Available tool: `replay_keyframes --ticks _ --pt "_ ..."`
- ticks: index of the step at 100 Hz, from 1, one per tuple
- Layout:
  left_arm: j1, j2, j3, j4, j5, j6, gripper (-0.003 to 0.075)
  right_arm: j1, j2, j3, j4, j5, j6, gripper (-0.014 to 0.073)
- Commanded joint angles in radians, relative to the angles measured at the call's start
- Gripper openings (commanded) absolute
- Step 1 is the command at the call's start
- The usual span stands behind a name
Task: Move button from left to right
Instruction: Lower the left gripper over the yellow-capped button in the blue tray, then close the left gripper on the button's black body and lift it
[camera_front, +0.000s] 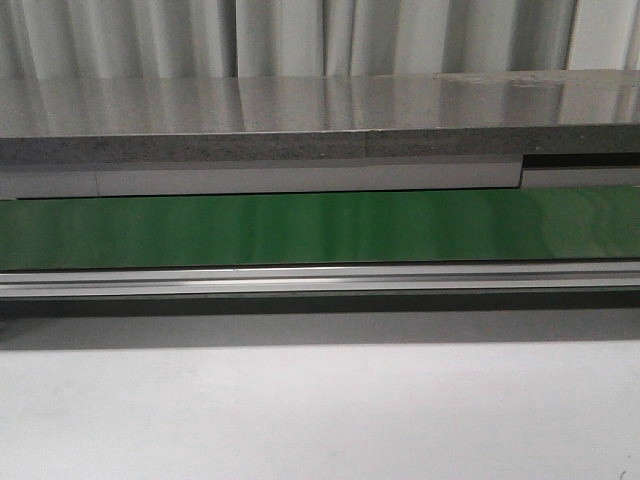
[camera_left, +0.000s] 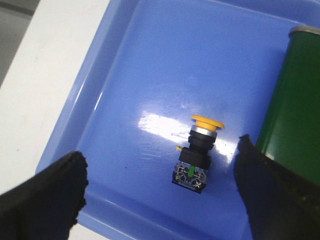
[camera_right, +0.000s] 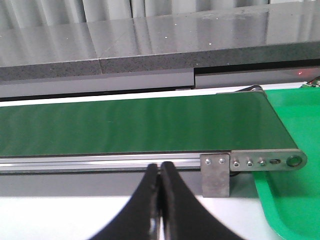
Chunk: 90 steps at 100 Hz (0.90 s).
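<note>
The button (camera_left: 199, 150) lies on its side in a blue tray (camera_left: 115, 90), its yellow-orange cap pointing away from the black switch body. My left gripper (camera_left: 160, 172) hovers above it, open, with the button between the two black fingers (camera_left: 47, 195) but nearer the one beside the belt end, untouched. My right gripper (camera_right: 160, 172) is shut with nothing in it, in front of the green belt (camera_right: 140, 125). The front view shows the green belt (camera_front: 320, 228) bare, with neither gripper nor button in it.
The green belt's end roller (camera_left: 295, 100) stands right beside the blue tray. A green tray (camera_right: 295, 165) sits at the belt's other end, past a metal bracket (camera_right: 216, 175). A grey counter (camera_front: 320, 120) runs behind the belt, white table (camera_front: 320, 410) in front.
</note>
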Motion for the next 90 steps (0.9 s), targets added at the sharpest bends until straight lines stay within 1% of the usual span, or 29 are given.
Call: replay_keyframes --ticks 1,39,90 --pt "0.012 0.018 -0.036 -0.008 -0.055 -0.011 0.0581 0.001 -0.02 -0.015 0.0 -0.077 -0.005 -0.0068" --pt "0.02 0.142 -0.036 -0.006 -0.117 -0.011 0.058 0.001 -0.02 -0.015 0.0 -0.077 -0.005 -0.0068" --pt "0.026 0.268 -0.036 -0.054 -0.128 0.001 0.058 0.001 -0.02 -0.015 0.0 -0.076 -0.005 -0.0067"
